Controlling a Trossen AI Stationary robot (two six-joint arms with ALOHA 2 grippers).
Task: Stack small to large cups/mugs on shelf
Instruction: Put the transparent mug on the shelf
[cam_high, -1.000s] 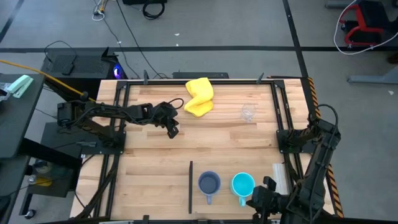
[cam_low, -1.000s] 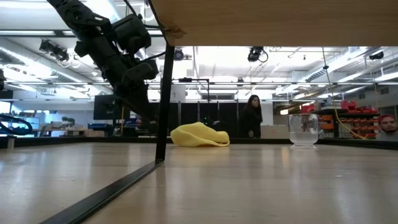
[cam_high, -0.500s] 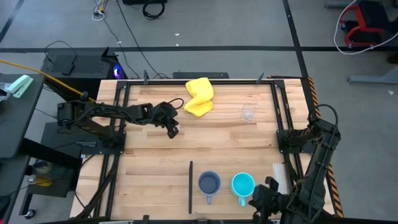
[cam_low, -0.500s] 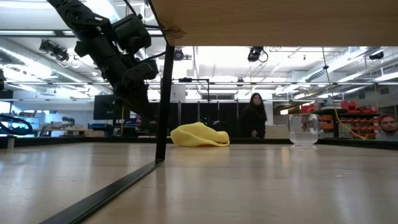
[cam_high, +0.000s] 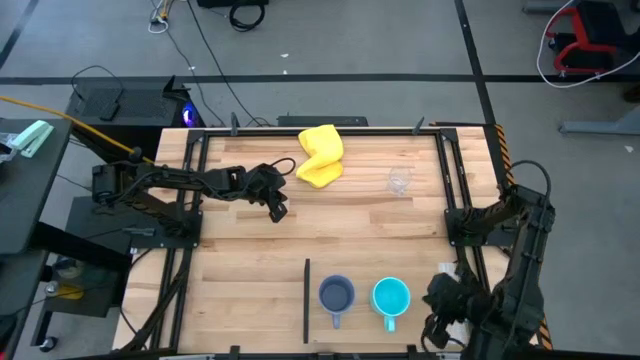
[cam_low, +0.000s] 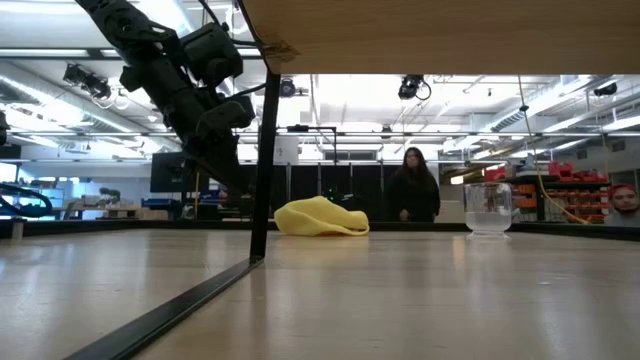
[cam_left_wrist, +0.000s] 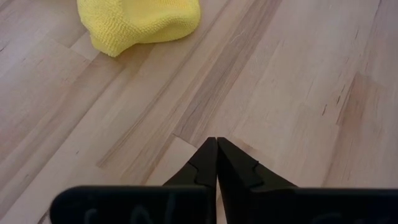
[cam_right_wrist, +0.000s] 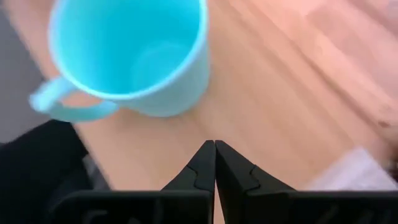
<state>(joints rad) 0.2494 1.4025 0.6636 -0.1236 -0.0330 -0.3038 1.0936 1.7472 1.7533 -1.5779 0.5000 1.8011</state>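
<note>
Mugs sit at the near edge of the table (cam_high: 240, 250): the grey-blue mug (cam_high: 336, 295) and, just to its right, the turquoise mug (cam_high: 390, 297), both upright with handles toward the near side. A thin dark divider (cam_high: 306, 300) stands to their left. The right gripper (cam_high: 440, 315) hovers at the near right corner, beside the turquoise mug (cam_right_wrist: 134, 53); its wrist camera shows the fingers pressed together, holding nothing. Farther back, the left gripper (cam_high: 277, 208) hangs over bare wood at mid-table, fingers likewise closed and empty. Beyond it lies the yellow cloth (cam_high: 320, 155), and to the far right stands the clear cup (cam_high: 399, 181), well apart from both mugs. A person (cam_low: 412, 187) stands in the room behind.

No cup is nested yet, judging by how they lie. With fingers closed, the right gripper could knock the turquoise mug over or push it off the near edge if it swings in; the clear cup looks light and could tip or slip when pinched.
</note>
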